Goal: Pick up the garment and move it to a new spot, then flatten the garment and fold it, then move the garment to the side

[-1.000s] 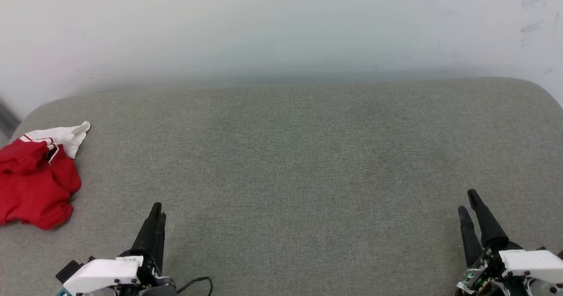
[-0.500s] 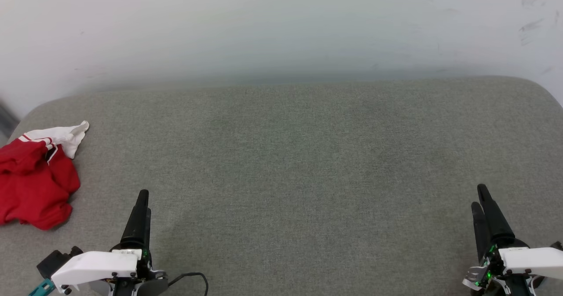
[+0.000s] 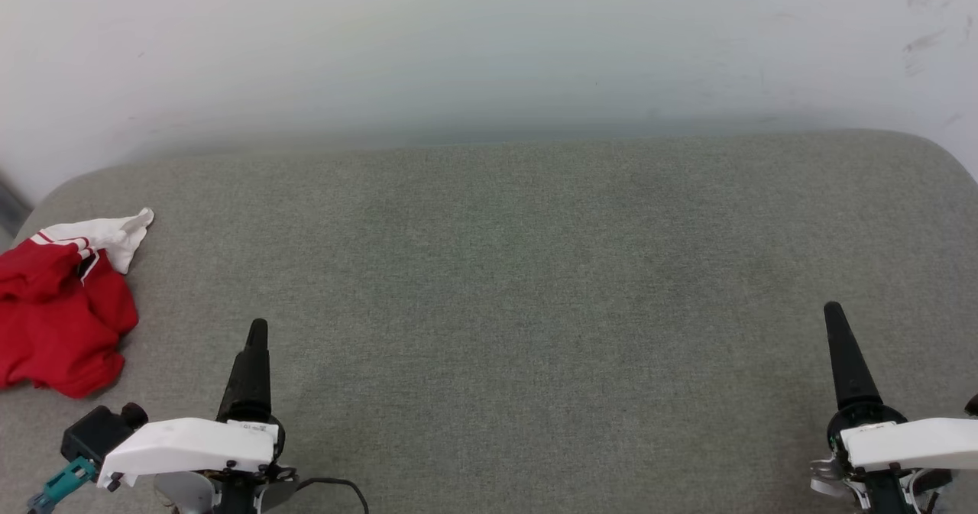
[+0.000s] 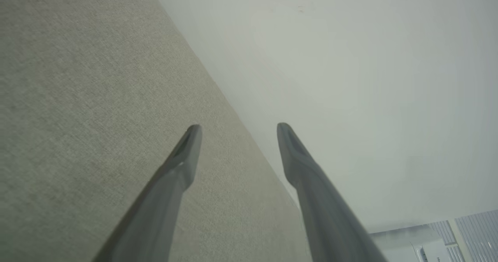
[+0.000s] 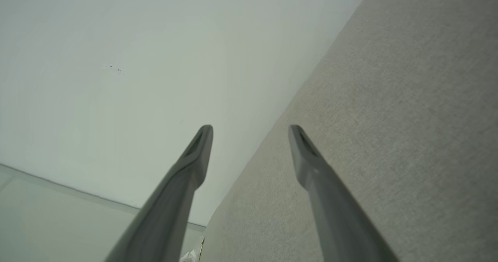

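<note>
The garment (image 3: 63, 311), red with a white sleeve poking out at its top, lies crumpled in a heap at the far left edge of the grey surface (image 3: 519, 269). My left gripper (image 3: 257, 331) hovers near the front edge, to the right of the heap and apart from it. In the left wrist view the left gripper (image 4: 238, 129) stands open with nothing between its fingers. My right gripper (image 3: 831, 311) is at the lower right, far from the garment. Its jaws, seen in the right wrist view (image 5: 251, 129), are also open and hold nothing.
A pale wall (image 3: 489, 48) rises right behind the grey surface, with scuff marks at its upper right. The surface's corners are rounded at the back left and back right. A black cable (image 3: 336, 487) trails from my left wrist.
Both grippers have opened wider, and each has turned so its fingers line up edge-on in the head view. The garment has not moved.
</note>
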You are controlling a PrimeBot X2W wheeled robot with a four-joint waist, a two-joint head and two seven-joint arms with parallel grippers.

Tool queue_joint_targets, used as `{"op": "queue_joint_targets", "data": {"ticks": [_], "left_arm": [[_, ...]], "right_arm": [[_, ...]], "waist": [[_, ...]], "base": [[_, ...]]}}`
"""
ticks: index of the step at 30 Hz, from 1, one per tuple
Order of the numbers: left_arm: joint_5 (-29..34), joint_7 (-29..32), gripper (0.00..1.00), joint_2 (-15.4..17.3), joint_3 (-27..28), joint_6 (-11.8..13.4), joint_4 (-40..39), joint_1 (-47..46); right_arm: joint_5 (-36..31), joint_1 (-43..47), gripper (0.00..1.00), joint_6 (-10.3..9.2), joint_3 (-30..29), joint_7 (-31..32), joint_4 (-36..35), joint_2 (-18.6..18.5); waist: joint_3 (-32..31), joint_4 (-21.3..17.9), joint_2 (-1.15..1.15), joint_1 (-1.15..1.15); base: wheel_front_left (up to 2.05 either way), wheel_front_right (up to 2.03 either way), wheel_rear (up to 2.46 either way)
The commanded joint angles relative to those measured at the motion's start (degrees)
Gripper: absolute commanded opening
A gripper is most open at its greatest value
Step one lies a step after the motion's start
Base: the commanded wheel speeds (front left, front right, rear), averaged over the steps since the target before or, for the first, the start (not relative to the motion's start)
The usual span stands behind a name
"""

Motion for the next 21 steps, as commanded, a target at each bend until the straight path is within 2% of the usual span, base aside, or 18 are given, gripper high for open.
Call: {"op": "queue_joint_targets", "data": {"ticks": [1,10,21], "left_arm": [[3.1,-0.7,1.0,0.2,-0.5,0.8,-1.8,-0.1],[14.3,-2.6,1.0,0.3,-2.8,3.3,-3.5,0.8],[24.2,-4.6,1.0,0.4,-4.4,5.8,-4.4,1.8]], "right_arm": [[-3.4,-0.4,1.0,0.02,0.3,-0.6,-1.8,-0.1],[-16.0,0.3,1.0,0.02,2.3,-2.5,-4.3,-0.1],[-26.8,1.4,1.0,0.02,3.7,-4.6,-5.5,-0.1]], "waist": [[0.0,0.0,0.0,0.0],[0.1,0.0,0.0,0.0],[0.3,0.1,0.0,0.0]], "base": [[0.0,0.0,0.0],[0.0,0.0,0.0],[0.0,0.0,0.0]]}}
